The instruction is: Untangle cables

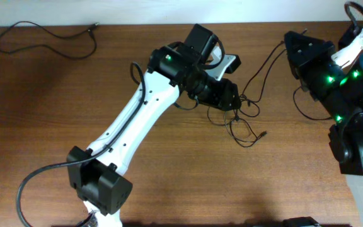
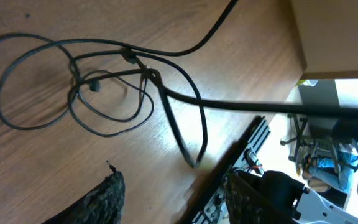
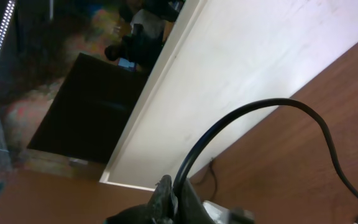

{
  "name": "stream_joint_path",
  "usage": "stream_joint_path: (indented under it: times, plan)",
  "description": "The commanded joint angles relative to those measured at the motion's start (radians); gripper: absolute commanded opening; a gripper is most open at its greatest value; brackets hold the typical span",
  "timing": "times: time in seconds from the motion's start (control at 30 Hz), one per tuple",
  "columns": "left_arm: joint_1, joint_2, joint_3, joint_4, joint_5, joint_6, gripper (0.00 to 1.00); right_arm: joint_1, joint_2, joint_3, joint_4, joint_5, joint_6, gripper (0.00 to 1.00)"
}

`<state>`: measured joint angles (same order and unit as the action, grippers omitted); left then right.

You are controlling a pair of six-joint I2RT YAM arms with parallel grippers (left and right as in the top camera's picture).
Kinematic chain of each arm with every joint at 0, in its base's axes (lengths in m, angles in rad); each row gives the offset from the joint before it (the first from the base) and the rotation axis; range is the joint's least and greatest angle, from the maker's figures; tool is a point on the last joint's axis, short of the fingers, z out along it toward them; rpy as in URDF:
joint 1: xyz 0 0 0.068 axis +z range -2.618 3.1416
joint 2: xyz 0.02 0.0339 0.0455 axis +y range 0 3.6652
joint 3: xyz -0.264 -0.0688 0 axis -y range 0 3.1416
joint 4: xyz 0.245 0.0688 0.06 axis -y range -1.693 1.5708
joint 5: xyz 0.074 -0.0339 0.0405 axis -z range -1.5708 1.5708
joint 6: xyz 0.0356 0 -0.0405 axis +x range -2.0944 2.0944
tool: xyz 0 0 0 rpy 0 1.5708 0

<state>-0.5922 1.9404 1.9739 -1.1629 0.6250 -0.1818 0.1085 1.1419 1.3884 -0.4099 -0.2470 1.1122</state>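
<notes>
A knot of thin black cables (image 1: 239,120) lies on the wooden table (image 1: 55,107) at the centre right. It also shows in the left wrist view (image 2: 104,93) as several overlapping loops. My left gripper (image 2: 173,202) is open and empty, its fingers high over the table; in the overhead view it (image 1: 230,99) sits at the knot's upper left edge. My right gripper (image 3: 182,196) is shut on one black cable (image 3: 241,118). In the overhead view this strand (image 1: 266,63) runs from the right gripper (image 1: 290,41) down to the knot.
A separate thin black cable (image 1: 43,39) lies looped at the table's far left corner. The left arm (image 1: 137,120) crosses the table diagonally from the front. The right arm's base (image 1: 358,126) stands at the right edge. A white wall (image 3: 260,56) borders the back.
</notes>
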Motion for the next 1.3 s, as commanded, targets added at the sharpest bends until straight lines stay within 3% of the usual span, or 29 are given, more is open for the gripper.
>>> stream_joint_path:
  times: [0.0, 0.17, 0.43, 0.57, 0.7, 0.8, 0.9, 0.97, 1.13, 1.27]
  plan:
    - [-0.029, 0.054, 0.003, 0.002, 0.0, 0.019, 0.52, 0.002, -0.01, 0.005, 0.01, 0.016, 0.027, 0.04]
    - [-0.035, 0.058, 0.003, 0.034, -0.001, 0.019, 0.49, 0.002, -0.01, 0.005, 0.01, 0.016, 0.031, 0.04]
    - [-0.034, 0.059, 0.003, 0.087, -0.069, 0.011, 0.21, 0.002, -0.01, 0.005, 0.01, 0.012, 0.031, 0.04]
    - [-0.034, 0.059, 0.003, 0.102, -0.073, 0.012, 0.0, 0.002, -0.01, 0.005, 0.009, 0.012, 0.03, 0.04]
    - [-0.029, 0.059, 0.003, 0.089, -0.135, 0.012, 0.0, 0.0, -0.01, 0.005, 0.002, 0.024, 0.006, 0.04]
    - [-0.026, 0.059, 0.003, 0.022, -0.389, 0.01, 0.0, -0.026, -0.016, 0.005, -0.001, 0.003, -0.008, 0.04]
    - [-0.017, 0.059, 0.003, -0.033, -0.631, -0.103, 0.0, -0.064, -0.041, 0.005, 0.0, -0.023, -0.006, 0.04]
    - [-0.004, 0.059, 0.003, -0.042, -0.709, -0.148, 0.0, -0.093, -0.071, 0.005, 0.0, -0.022, -0.007, 0.04]
    - [0.03, 0.059, 0.003, -0.043, -0.672, -0.147, 0.0, -0.16, -0.135, 0.005, -0.001, -0.03, -0.008, 0.04]
    - [0.029, 0.059, 0.003, -0.043, -0.558, -0.147, 0.0, -0.169, -0.154, 0.005, -0.001, -0.06, -0.008, 0.04]
